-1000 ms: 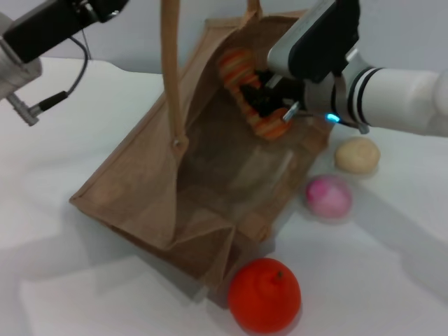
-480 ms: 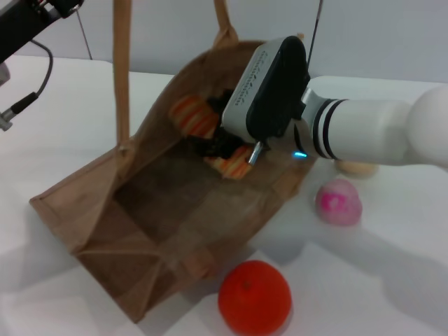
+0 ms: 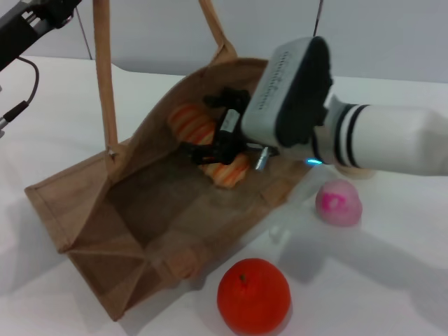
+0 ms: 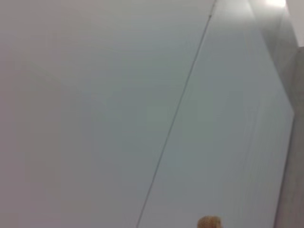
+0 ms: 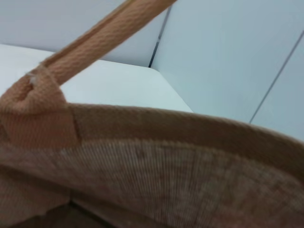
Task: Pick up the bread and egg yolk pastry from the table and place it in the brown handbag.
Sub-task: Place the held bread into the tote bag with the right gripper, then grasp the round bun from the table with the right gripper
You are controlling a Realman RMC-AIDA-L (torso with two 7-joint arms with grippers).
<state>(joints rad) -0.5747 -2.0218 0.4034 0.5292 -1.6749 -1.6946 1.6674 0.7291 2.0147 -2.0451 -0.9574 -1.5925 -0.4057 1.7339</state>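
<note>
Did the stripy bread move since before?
Yes. The orange-striped ridged bread, now released from the right gripper, shifted toward the robot's left, farther from the pink ball, inside the brown jute handbag.

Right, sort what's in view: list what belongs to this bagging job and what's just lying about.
Job:
- bread, released from the right gripper, inside the bag
- brown handbag, one handle held up toward the left arm
- egg yolk pastry, mostly hidden behind the right arm

Lying about:
- pink ball
- orange fruit
</note>
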